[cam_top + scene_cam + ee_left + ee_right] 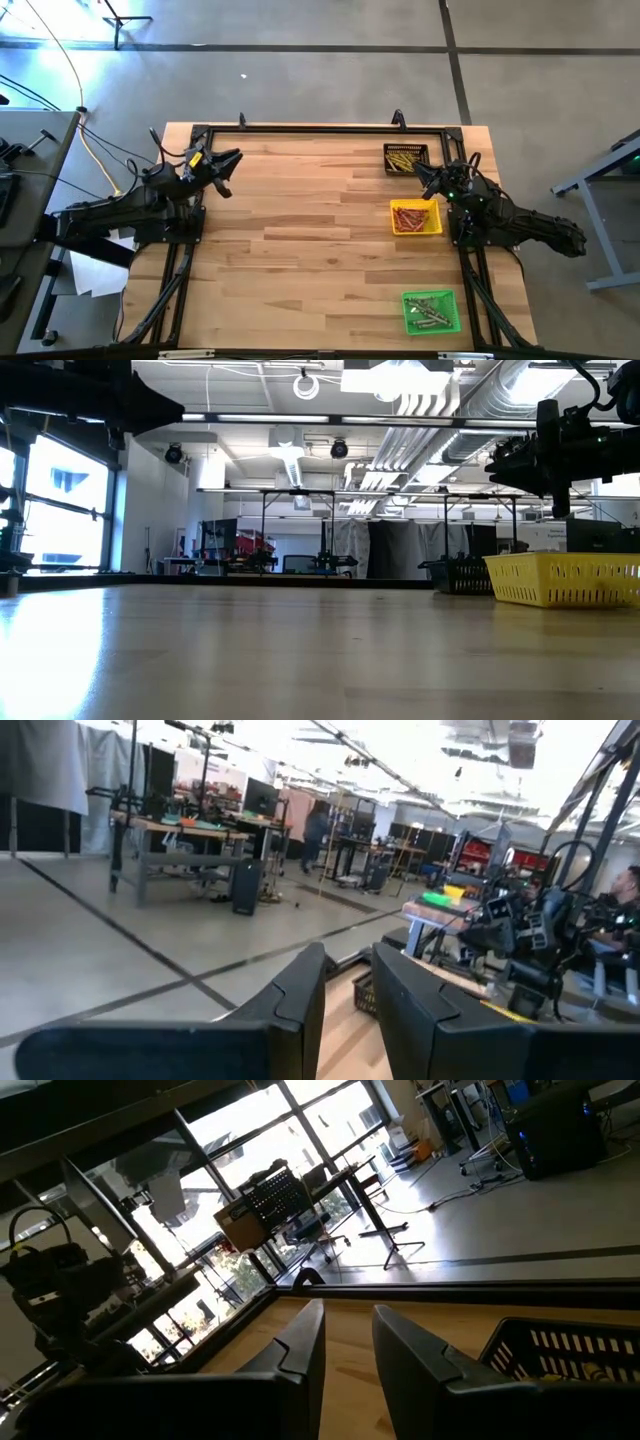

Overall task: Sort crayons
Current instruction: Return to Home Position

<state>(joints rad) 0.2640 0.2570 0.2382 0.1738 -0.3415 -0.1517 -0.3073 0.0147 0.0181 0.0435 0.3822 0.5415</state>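
The crayons lie sorted in three small trays along the table's right side. Yellow crayons [403, 160] lie in the black tray [407, 147] at the far right. Red crayons [411, 216] lie in the yellow tray [435, 228], and greyish crayons [430, 310] in the green tray [408, 325] near the front. My right gripper [428, 180] hovers open and empty between the black and yellow trays, raised above the table. My left gripper [232, 165] is open and empty, raised over the table's far left part.
A black frame [320, 127] runs along the table's far edge and down both sides. The middle of the wooden table [300, 250] is bare. In the low view the yellow tray [565, 580] stands at the right, with the black tray [460, 575] behind it.
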